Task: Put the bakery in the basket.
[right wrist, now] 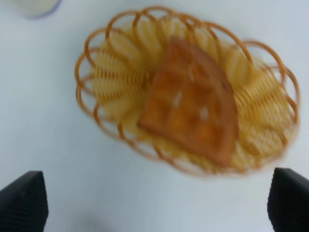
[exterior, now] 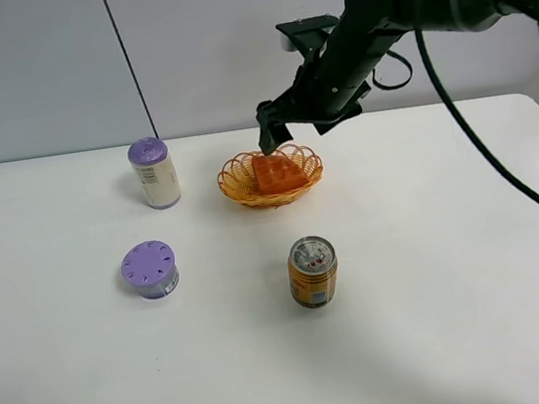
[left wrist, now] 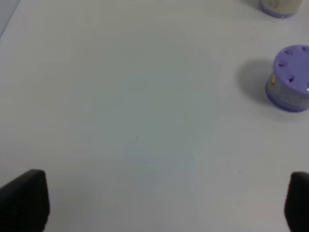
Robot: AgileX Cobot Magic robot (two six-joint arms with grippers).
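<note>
Hovering over the wicker basket, my right gripper has its fingers spread wide, holding nothing. I see the waffle piece lying inside the basket. My left gripper is likewise spread and empty above the white table, near a purple-lidded jar

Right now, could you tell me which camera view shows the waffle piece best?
The right wrist view: the waffle piece fills much of the frame, lying in the basket, grid visible though blurred. The exterior high view shows it sharper but small. The left wrist view does not show it.
</note>
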